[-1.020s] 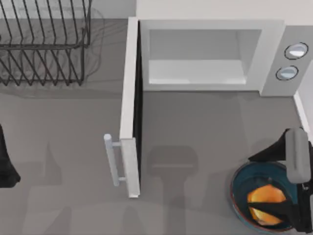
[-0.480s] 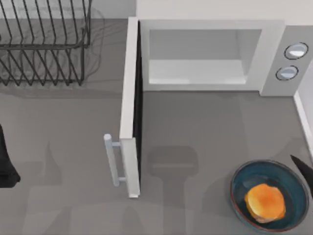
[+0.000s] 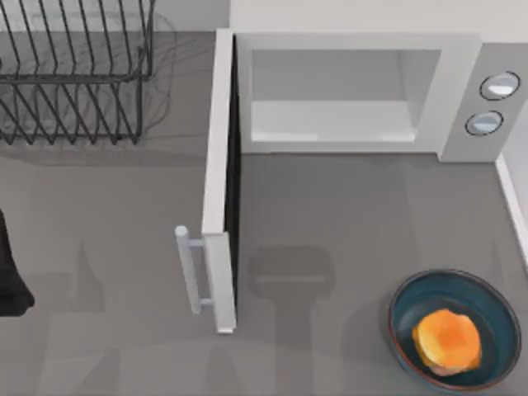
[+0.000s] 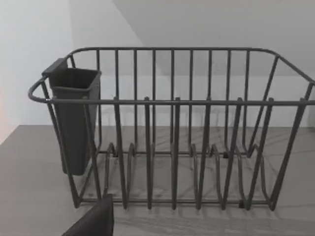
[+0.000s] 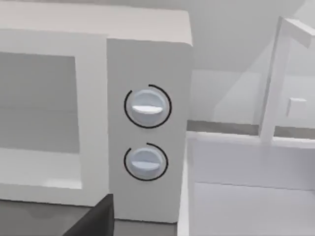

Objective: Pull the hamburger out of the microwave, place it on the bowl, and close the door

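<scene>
- Top view: the burger (image 3: pixel 447 341) is sitting in the bowl (image 3: pixel 487 299) at the table's right; the microwave (image 3: pixel 355 92) door (image 3: pixel 219 181) is standing open; the left arm (image 3: pixel 11 276) is parked at the left edge.
- Left wrist view: a wire rack (image 4: pixel 172 128) is standing ahead; whether the pincer is open, I cannot tell.
- Right wrist view: it is facing the knobs (image 5: pixel 147 108); its pincer's state I cannot tell.

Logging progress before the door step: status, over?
Left arm parked at table's left edge. Hamburger in the bowl. Door wide open, cavity of microwave empty; nothing near the handle.
</scene>
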Tool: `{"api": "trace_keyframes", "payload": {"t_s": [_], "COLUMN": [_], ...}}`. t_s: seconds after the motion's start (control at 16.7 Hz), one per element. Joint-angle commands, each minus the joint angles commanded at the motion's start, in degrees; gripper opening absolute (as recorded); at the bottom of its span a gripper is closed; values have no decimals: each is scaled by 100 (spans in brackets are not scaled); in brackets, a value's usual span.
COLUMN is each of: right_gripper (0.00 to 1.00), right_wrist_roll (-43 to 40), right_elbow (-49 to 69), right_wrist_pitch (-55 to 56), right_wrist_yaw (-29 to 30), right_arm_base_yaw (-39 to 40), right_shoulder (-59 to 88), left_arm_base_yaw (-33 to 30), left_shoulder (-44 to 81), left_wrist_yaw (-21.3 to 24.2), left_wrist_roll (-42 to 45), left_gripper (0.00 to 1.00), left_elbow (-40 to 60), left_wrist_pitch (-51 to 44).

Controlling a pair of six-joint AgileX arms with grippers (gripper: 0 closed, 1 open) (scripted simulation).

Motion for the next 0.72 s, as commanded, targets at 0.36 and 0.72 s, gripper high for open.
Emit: {"api": "trace_keyframes", "payload": {"t_s": [0.36, 0.72], "right_gripper": [100, 100], "right_wrist_roll": [244, 244], "right_elbow": [-115, -115], "right_wrist_pitch": [4, 4], "right_wrist_yaw": [243, 243], "right_arm_base_yaw": [-27, -27], "right_shoulder": [-259, -259], "left_arm_base_yaw": [0, 0], "left_shoulder": [0, 0], "left_wrist_yaw": [0, 0], "left_wrist_roll": [0, 0], "left_gripper": [100, 62], "left_elbow": [0, 0], "left_wrist_pitch": [0, 0]}}
